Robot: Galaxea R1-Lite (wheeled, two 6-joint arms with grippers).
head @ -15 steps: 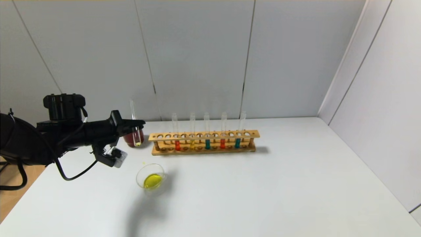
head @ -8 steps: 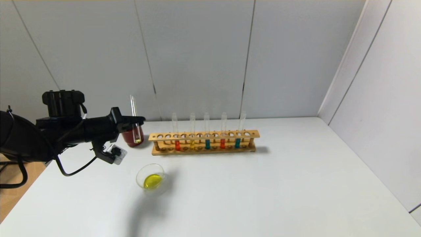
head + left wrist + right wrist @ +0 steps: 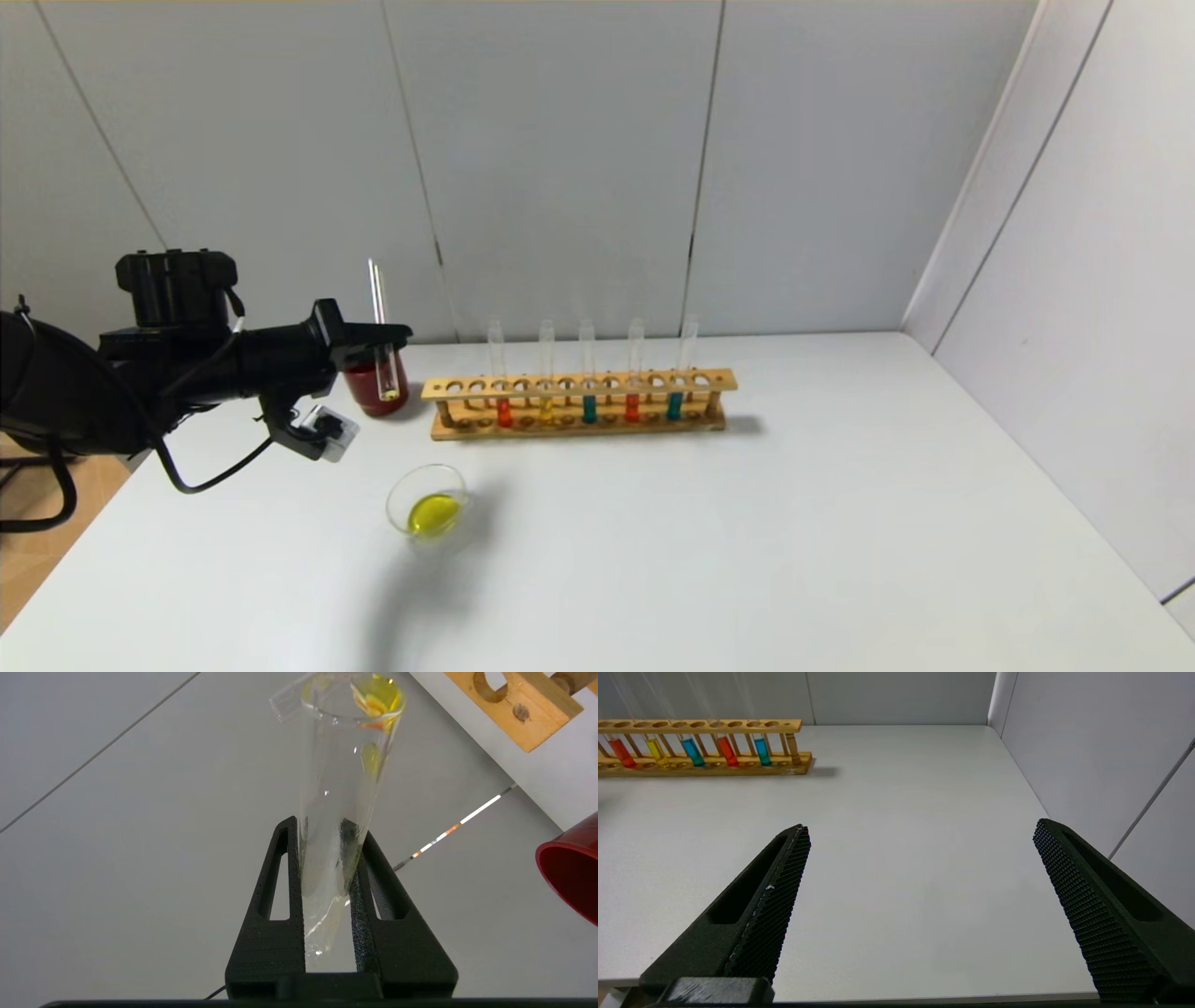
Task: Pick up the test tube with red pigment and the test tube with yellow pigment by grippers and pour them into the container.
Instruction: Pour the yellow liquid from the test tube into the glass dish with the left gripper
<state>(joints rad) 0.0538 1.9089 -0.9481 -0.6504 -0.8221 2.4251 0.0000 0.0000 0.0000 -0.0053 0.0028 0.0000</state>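
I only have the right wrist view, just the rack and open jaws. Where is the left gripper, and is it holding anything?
Observer: The left gripper is raised to the left of the rack, jaws shut on the test tube with yellow pigment, which is upside down.
Operator: Anything left inside it?
Observer: Only yellow residue on the glass, seen in the left wrist view.
Operator: And the container?
Observer: The container sits nearer the robot than the rack's left end, with a yellow pool in it.
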